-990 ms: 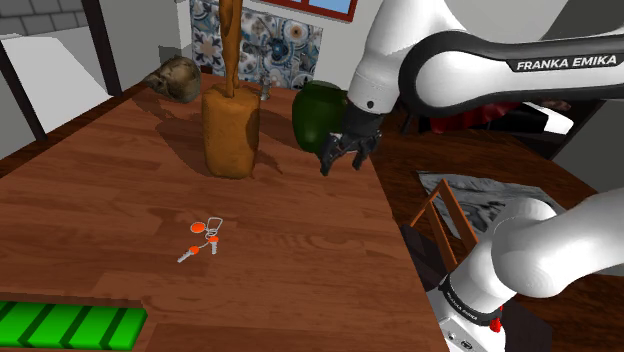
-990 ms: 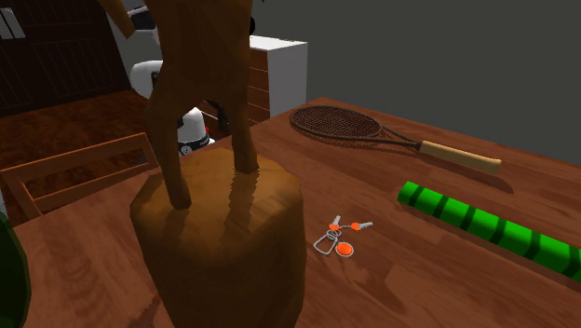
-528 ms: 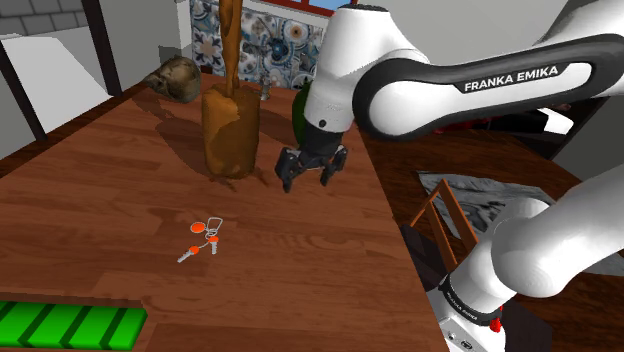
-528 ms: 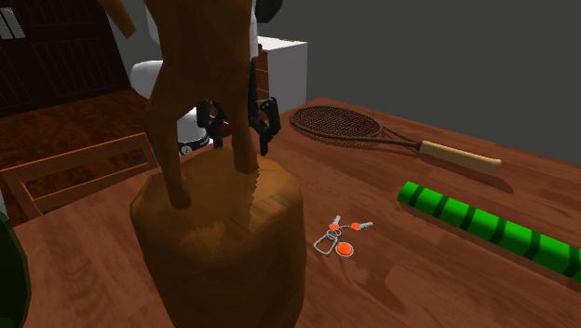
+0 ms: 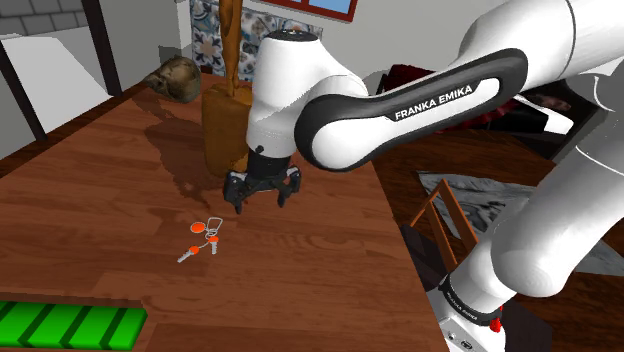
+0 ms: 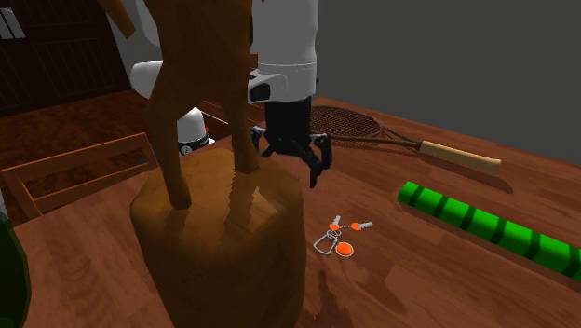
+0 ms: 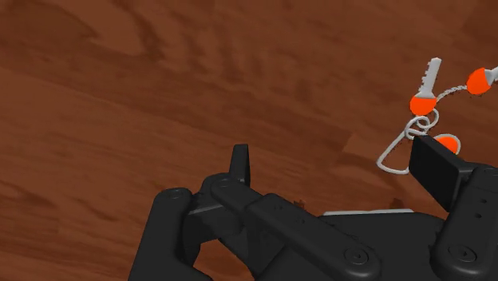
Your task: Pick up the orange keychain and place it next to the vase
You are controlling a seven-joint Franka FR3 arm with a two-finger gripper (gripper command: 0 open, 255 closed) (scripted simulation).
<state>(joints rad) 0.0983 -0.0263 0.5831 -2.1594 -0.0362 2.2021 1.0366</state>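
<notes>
The orange keychain (image 5: 203, 238) lies flat on the wooden table (image 5: 90, 190): a wire ring with small keys and orange tags, also seen as keychain (image 6: 337, 238) and keychain (image 7: 431, 112). My gripper (image 5: 262, 195) hangs open and empty a little above the table, between the keychain and a big brown statue on a thick base. In the second exterior view the gripper (image 6: 290, 166) is just behind the brown statue (image 6: 219, 233). In the wrist view the keychain lies beside one finger of the gripper (image 7: 335, 164), not between the two.
A green striped roll (image 5: 70, 325) lies at the table's near edge, also roll (image 6: 484, 228). A racket (image 6: 349, 123) rests behind the gripper. A round stone-like pot (image 5: 175, 78) sits at the far corner. A dark green rounded thing (image 6: 9, 280) and a chair (image 6: 74, 172) stand nearby.
The arm has swung to the shoulder view's left and come lower, from beside the dark green thing past the brown statue toward the keychain. The fingers stayed open; the keychain has not moved.
</notes>
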